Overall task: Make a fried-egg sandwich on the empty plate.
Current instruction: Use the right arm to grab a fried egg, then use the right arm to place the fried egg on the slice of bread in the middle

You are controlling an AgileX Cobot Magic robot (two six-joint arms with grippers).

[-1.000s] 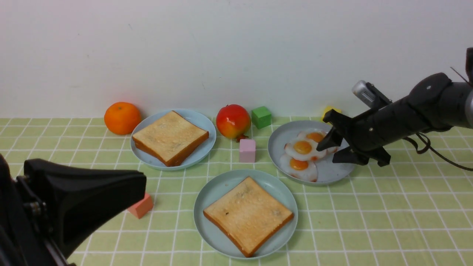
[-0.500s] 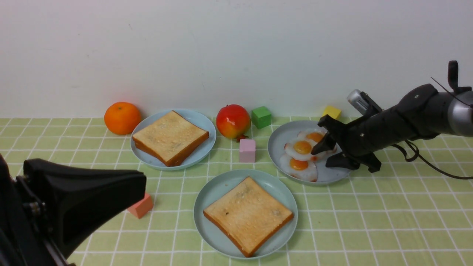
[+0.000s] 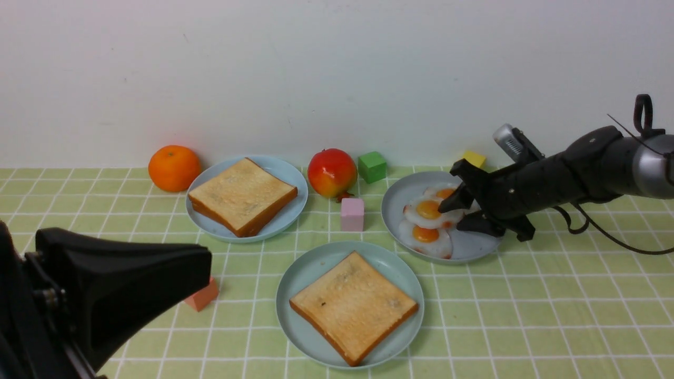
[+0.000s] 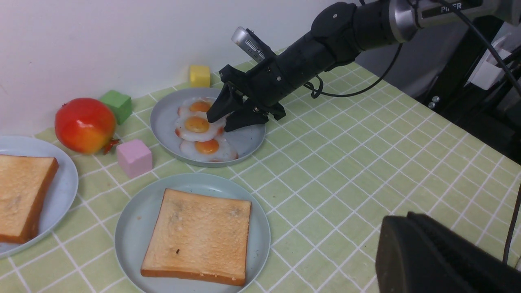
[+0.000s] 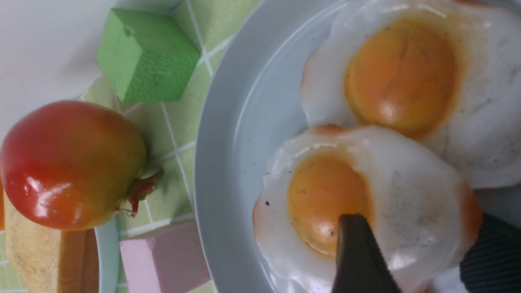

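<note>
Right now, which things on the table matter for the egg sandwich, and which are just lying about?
In use: near plate, near toast, far toast, fried eggs, right gripper.
Lying about: orange, red fruit, green block, pink block, yellow block, salmon block.

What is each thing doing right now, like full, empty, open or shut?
Round pale mint-teal plastic plate: holds one square golden toast slice, no egg yet.
Round sky-blue plate: holds another toast slice.
Round grey-blue plate: holds three white toy fried eggs.
Right gripper: open, around the middle egg.
Left gripper: shut.
</note>
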